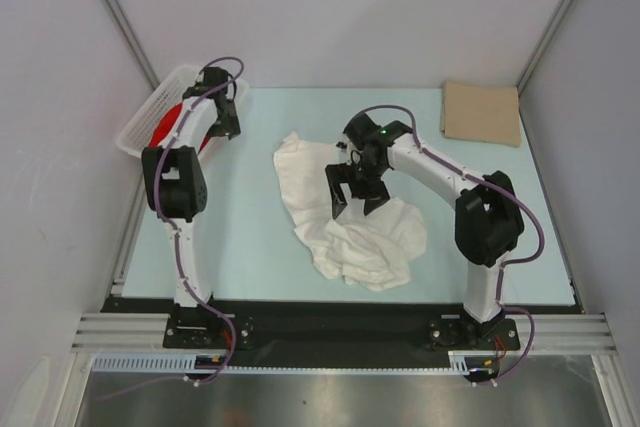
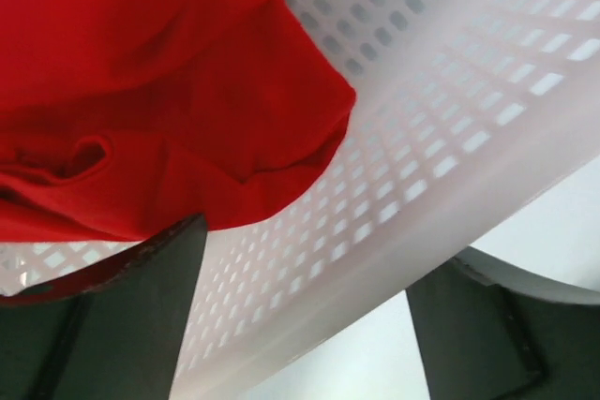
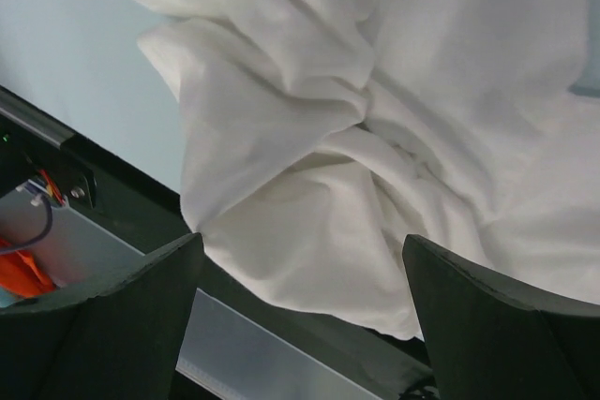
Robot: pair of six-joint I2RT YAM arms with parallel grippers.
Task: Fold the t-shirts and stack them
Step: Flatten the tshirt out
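Observation:
A crumpled white t-shirt (image 1: 350, 222) lies in the middle of the table. My right gripper (image 1: 356, 199) hangs over it, open, and its dark fingers (image 3: 112, 316) stand wide apart above the white folds (image 3: 375, 138) with nothing between them. A bright red t-shirt (image 1: 162, 133) lies bunched in the white lattice basket (image 1: 148, 105) at the back left. My left gripper (image 1: 228, 119) is at the basket's right side, open. In the left wrist view (image 2: 305, 325) its jaws straddle the basket's rim (image 2: 394, 231), and the red t-shirt (image 2: 141, 91) lies just beyond. A tan t-shirt (image 1: 482, 113) lies as a flat rectangle at the back right.
Grey walls close in the light blue table (image 1: 250, 237) on the left, back and right. A black strip and a metal rail (image 1: 340, 332) run along the near edge, close under the white t-shirt's front hem.

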